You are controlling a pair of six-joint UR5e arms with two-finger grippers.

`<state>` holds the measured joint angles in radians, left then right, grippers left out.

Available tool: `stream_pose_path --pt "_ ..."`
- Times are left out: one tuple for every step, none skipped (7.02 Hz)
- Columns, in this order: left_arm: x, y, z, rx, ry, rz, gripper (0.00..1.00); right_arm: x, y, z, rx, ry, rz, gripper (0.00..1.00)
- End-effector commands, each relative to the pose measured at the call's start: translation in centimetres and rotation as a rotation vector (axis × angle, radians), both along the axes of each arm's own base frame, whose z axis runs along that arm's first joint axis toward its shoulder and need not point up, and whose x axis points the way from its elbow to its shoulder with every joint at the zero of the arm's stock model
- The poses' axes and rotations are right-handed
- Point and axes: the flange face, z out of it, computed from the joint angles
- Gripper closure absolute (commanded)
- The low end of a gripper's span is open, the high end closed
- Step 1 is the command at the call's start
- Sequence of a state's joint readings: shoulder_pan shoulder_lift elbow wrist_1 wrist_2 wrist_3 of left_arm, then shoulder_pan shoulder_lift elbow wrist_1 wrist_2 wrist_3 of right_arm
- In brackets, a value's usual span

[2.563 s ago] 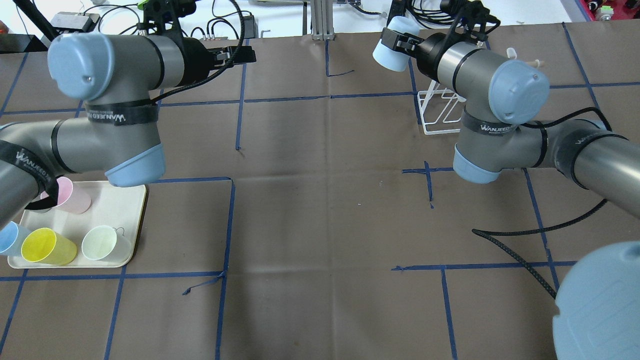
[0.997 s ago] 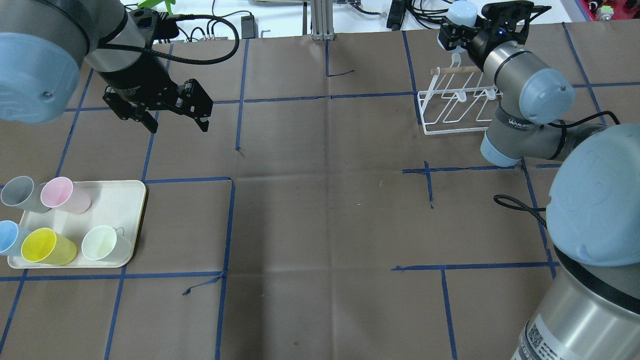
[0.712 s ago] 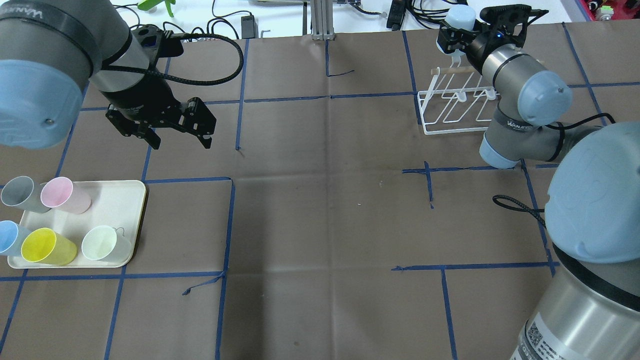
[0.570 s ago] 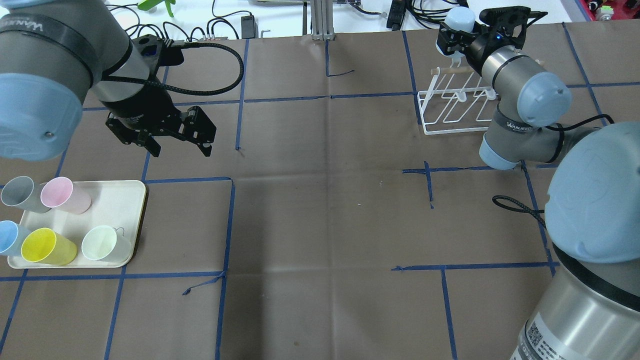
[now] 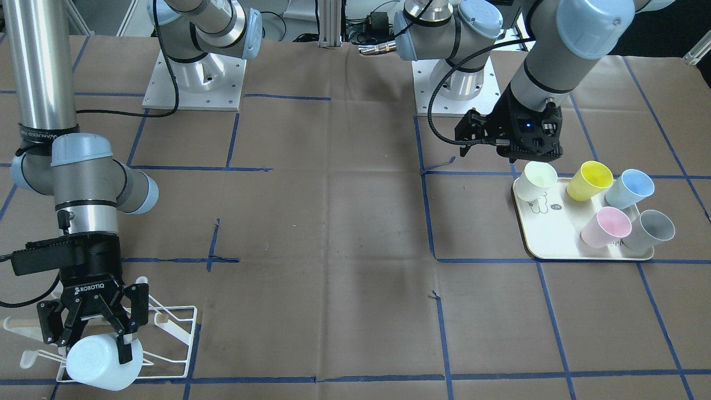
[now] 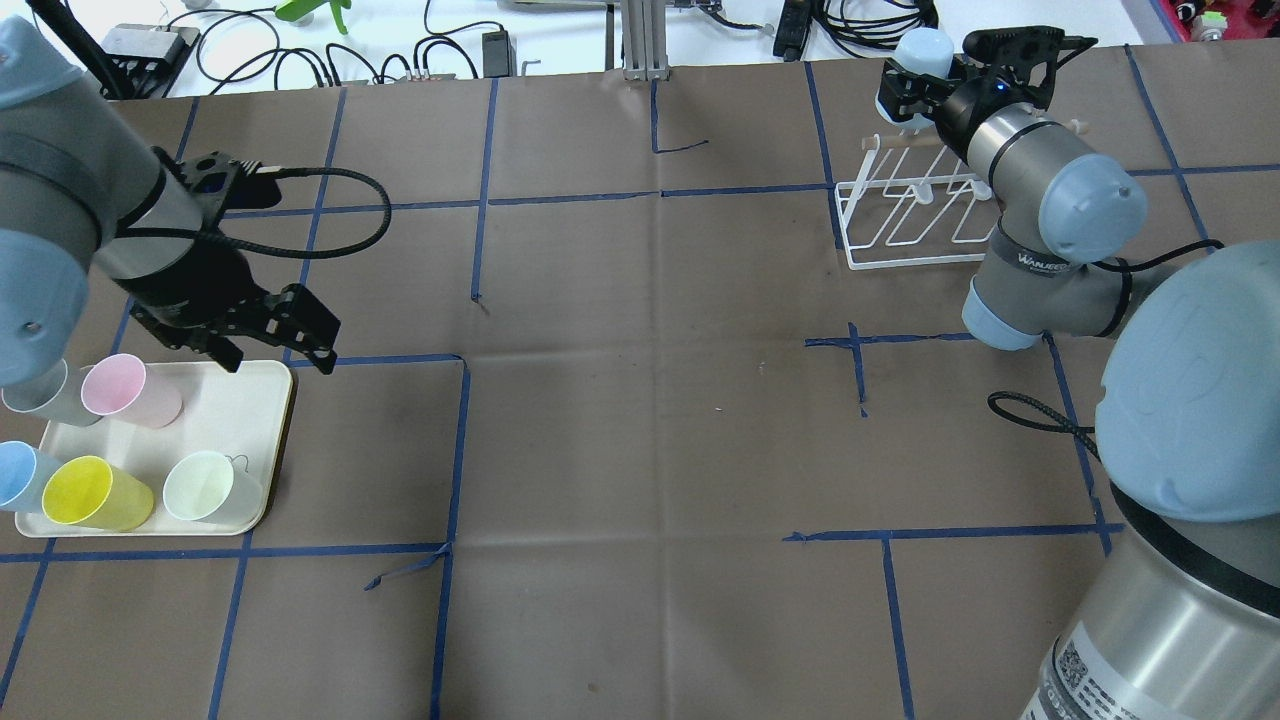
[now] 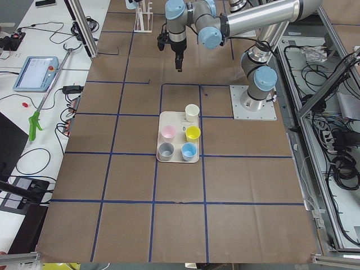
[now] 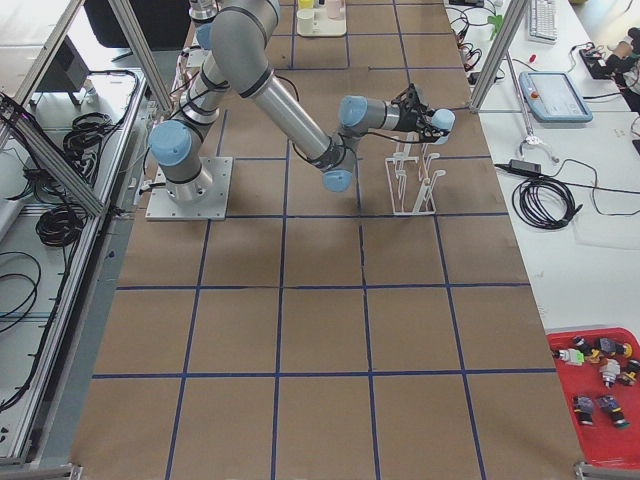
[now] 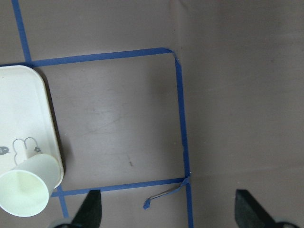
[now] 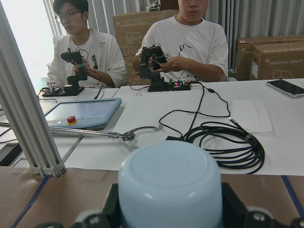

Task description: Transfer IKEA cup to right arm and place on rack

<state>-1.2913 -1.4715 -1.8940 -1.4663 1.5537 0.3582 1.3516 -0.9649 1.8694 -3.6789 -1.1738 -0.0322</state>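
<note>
My right gripper (image 5: 91, 333) is shut on a pale blue IKEA cup (image 5: 103, 364), whose closed base points away from the wrist. It hangs over the far end of the white wire rack (image 6: 905, 215), by the wooden dowel. The overhead view shows the same cup (image 6: 922, 50) in the right gripper (image 6: 915, 85), and the bottom middle of the right wrist view is filled by the cup's base (image 10: 168, 183). My left gripper (image 6: 278, 352) is open and holds nothing. It hovers at the far right corner of the cream tray (image 6: 240, 400). Its fingertips (image 9: 90, 211) show at the bottom of the left wrist view.
On the tray (image 5: 555, 244) lie several cups: pink (image 6: 130, 390), grey (image 5: 650, 229), blue (image 5: 630, 188), yellow (image 6: 95, 493) and pale green (image 6: 210, 487). Cables and a white bench lie beyond the table's far edge, where two people (image 10: 185, 45) sit with small devices.
My left arm has swung back toward the tray, its gripper still open. My right gripper has carried the blue cup from left of the rack to over its far end.
</note>
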Motion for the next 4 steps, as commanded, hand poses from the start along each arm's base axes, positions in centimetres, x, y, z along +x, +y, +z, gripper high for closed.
stream_pose_path --pt "8.6 2.8 -2.9 -0.045 0.003 -0.012 0.01 0.0 0.7 -1.0 0.028 -0.006 -0.003 0.71" --pt "10.7 3.8 -4.4 -0.034 0.012 0.015 0.01 -0.1 0.6 -1.0 0.026 -0.005 -0.004 0.63" --pt "10.6 4.2 -4.7 -0.027 0.009 0.041 0.01 -0.1 0.5 -0.6 0.019 -0.005 -0.005 0.21" --pt "10.5 4.6 -4.9 -0.014 -0.006 0.111 0.02 -0.1 0.4 -0.6 0.022 -0.012 -0.009 0.01"
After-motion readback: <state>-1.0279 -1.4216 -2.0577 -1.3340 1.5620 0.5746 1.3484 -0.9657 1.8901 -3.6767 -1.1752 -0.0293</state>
